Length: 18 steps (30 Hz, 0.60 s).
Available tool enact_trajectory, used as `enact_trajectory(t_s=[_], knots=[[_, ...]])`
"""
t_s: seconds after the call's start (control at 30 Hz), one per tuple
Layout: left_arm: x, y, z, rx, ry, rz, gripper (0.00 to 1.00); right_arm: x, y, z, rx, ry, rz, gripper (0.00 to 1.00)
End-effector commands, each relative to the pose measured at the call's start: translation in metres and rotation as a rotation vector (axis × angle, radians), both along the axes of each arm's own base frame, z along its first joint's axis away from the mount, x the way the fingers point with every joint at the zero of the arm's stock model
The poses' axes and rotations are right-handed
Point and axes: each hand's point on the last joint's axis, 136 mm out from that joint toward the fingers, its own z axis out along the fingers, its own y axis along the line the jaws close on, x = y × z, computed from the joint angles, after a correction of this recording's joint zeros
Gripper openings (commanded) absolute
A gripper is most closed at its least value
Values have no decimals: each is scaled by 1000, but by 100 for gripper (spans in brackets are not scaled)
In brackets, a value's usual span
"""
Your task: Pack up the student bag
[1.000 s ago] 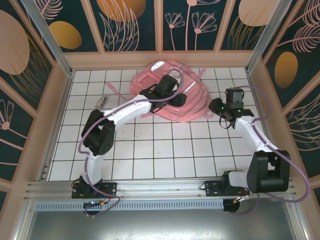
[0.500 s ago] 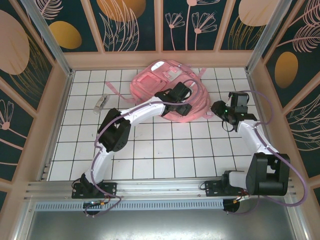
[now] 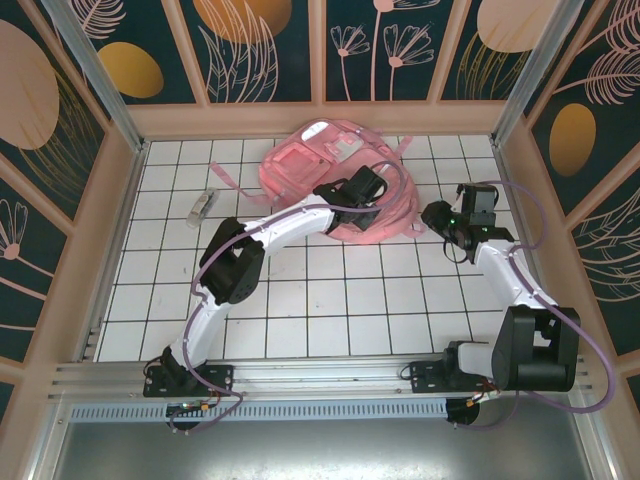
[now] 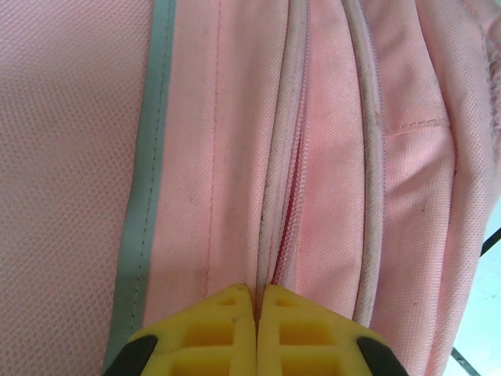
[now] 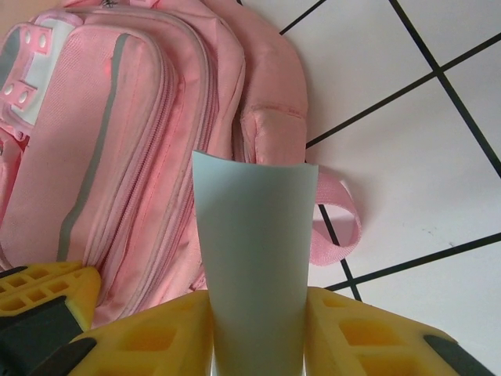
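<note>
**Bag at far centre: zip under attention, sheet waiting**

The student bag (image 3: 300,165) lies flat at the far middle of the tiled table (image 3: 300,300). The left gripper (image 4: 257,291) is fully closed over the zip seam (image 4: 286,180), probably to pinch it open; whether it has caught fabric cannot be told. The right gripper (image 5: 254,301), beside the bag, clamps a curled pale blue sheet (image 5: 254,227), apparently ready to go in.
</note>
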Motion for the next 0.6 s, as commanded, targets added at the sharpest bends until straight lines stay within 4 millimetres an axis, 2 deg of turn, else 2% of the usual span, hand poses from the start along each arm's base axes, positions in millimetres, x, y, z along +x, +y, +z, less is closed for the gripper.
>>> enact_trajectory(t_s=[0.0, 0.2, 0.27, 0.43, 0.57], knots=[[11, 8, 23, -24, -43, 38, 0, 2, 0, 9, 10, -45, 0, 33], [6, 4, 67, -139, -79, 42, 0, 4, 4, 8, 34, -45, 12, 32], [7, 5, 75, -157, -95, 48, 0, 5, 5, 7, 41, -46, 16, 32], [10, 7, 82, -170, -110, 66, 0, 8, 13, 8, 69, -51, 37, 31], [20, 15, 84, -207, -102, 129, 0, 15, 30, 13, 123, -76, 76, 31]])
